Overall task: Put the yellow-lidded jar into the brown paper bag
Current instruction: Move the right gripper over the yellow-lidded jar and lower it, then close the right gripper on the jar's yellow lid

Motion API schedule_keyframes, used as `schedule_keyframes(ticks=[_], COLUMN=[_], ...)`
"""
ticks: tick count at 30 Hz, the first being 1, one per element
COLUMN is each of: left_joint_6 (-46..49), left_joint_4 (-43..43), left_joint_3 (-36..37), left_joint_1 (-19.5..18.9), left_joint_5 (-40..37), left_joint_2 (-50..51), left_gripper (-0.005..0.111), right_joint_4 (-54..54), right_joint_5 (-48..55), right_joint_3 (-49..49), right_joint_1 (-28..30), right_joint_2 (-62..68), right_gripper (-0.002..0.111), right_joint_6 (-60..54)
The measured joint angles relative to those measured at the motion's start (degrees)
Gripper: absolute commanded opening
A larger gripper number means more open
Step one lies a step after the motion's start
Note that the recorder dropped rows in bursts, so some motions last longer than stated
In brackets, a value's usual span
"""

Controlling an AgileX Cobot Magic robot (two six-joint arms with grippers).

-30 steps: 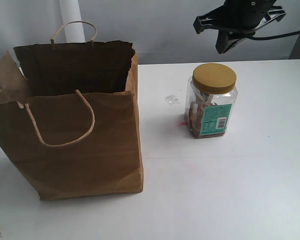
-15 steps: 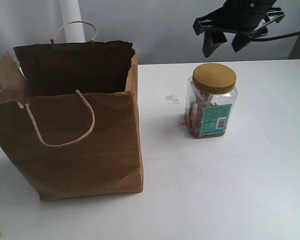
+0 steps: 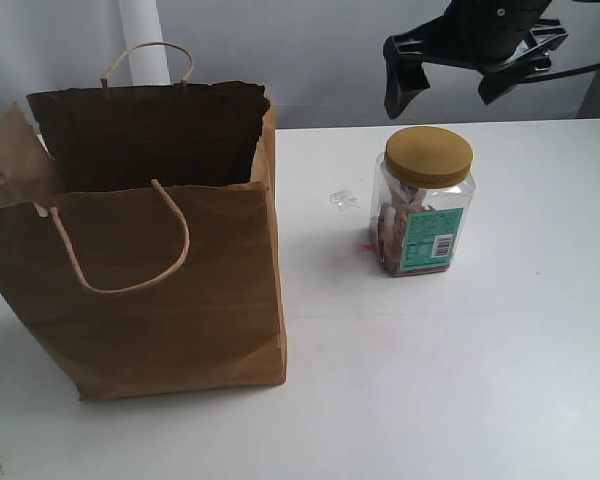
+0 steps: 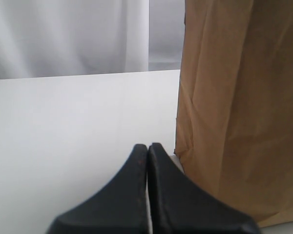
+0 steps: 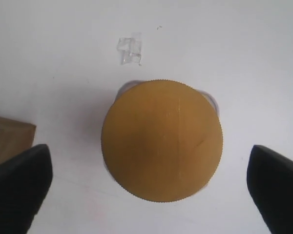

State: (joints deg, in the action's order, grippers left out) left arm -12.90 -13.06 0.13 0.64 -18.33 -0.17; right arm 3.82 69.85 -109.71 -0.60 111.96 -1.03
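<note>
The yellow-lidded jar (image 3: pixel 426 200) stands upright on the white table, right of the brown paper bag (image 3: pixel 140 260). Its teal barcode label faces the exterior camera. My right gripper (image 3: pixel 448 88) hangs open above the jar, one finger out past each side of the lid, touching nothing. From the right wrist view the round mustard lid (image 5: pixel 162 140) fills the middle between the two dark fingertips (image 5: pixel 19 187), and a corner of the bag (image 5: pixel 7 141) shows. My left gripper (image 4: pixel 148 148) is shut and empty, low over the table beside the bag's creased side (image 4: pixel 239 107).
A small scrap of clear plastic (image 3: pixel 344 200) lies on the table between bag and jar, also visible as clear plastic (image 5: pixel 130 50) beyond the lid. The bag's mouth is open with the back cord handle (image 3: pixel 145 60) upright and the front one hanging down. A faint red mark (image 3: pixel 364 245) sits by the jar.
The right gripper's fingers have spread wide apart over the jar; a second ago they were close together. The jar and bag have not moved.
</note>
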Motion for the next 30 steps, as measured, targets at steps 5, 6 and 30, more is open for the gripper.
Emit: schedule_keyframes(ticks=[5,6,30], left_joint_6=[0.0,0.0,0.0], left_joint_4=[0.0,0.0,0.0], left_joint_3=[0.0,0.0,0.0], left_joint_1=[0.0,0.0,0.0], left_joint_5=[0.0,0.0,0.0], left_joint_2=[0.0,0.0,0.0], left_gripper=[0.001,0.001,0.001], right_joint_4=[0.0,0.0,0.1], right_joint_5=[0.1,0.1,-2.1], right_joint_3=[0.0,0.0,0.0], right_joint_1=[0.0,0.0,0.0], right_joint_2=[1.9,2.3,8.6], right_gripper=[0.105,0.105,0.105], right_joint_6=[1.5,1.7,1.9])
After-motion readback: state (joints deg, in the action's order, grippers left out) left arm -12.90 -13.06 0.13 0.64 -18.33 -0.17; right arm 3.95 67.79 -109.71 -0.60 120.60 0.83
